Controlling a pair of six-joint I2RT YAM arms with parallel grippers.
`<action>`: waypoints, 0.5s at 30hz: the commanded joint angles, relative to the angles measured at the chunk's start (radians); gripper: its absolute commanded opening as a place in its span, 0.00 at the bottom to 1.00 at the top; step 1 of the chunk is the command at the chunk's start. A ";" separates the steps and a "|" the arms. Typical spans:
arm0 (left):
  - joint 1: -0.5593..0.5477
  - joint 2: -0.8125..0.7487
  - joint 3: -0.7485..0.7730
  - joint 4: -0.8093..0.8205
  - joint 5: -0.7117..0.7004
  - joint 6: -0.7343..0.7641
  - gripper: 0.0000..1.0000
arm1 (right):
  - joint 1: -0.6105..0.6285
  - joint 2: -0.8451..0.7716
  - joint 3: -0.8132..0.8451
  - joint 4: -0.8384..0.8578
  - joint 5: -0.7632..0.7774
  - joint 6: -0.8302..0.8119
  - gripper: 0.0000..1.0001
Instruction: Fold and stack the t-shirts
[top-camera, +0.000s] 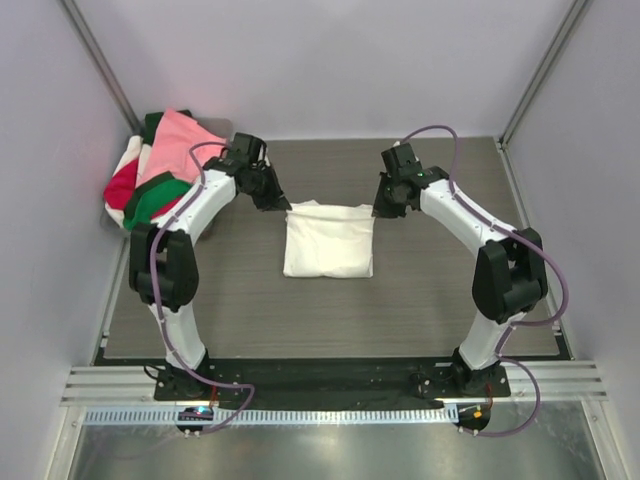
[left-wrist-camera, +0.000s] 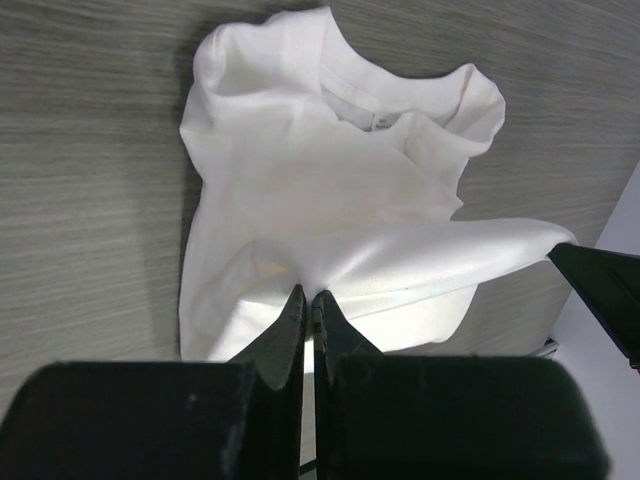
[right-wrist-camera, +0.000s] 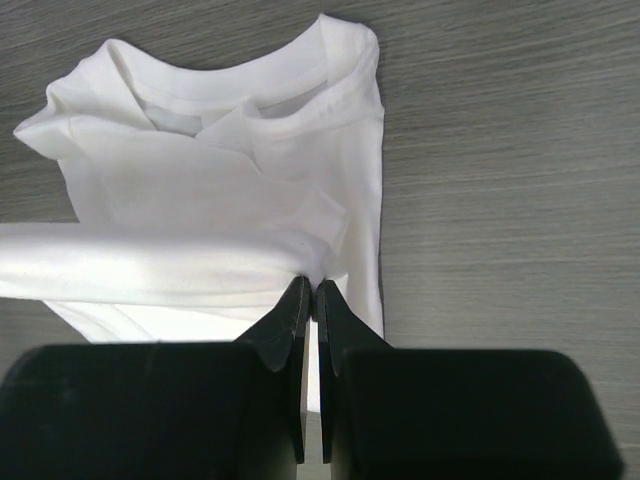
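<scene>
Top external: white t-shirt folded roughly square, far edge lifted taut.

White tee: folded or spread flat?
Partly folded: white tee is narrowed to a rectangle, left gripper and right gripper holding one edge raised.

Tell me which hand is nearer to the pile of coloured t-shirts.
Left. The left hand pinches the white t-shirt just right of the pile of coloured t-shirts; the right hand pinches its other corner, farther right.
</scene>
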 joint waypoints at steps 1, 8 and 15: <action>0.043 0.061 0.076 -0.009 -0.033 0.036 0.00 | -0.047 0.044 0.064 -0.016 0.058 -0.058 0.01; 0.057 0.202 0.208 -0.037 -0.038 0.024 0.00 | -0.090 0.193 0.187 -0.022 0.024 -0.096 0.01; 0.088 0.348 0.477 -0.133 -0.039 0.006 0.16 | -0.120 0.354 0.452 -0.092 -0.073 -0.136 0.35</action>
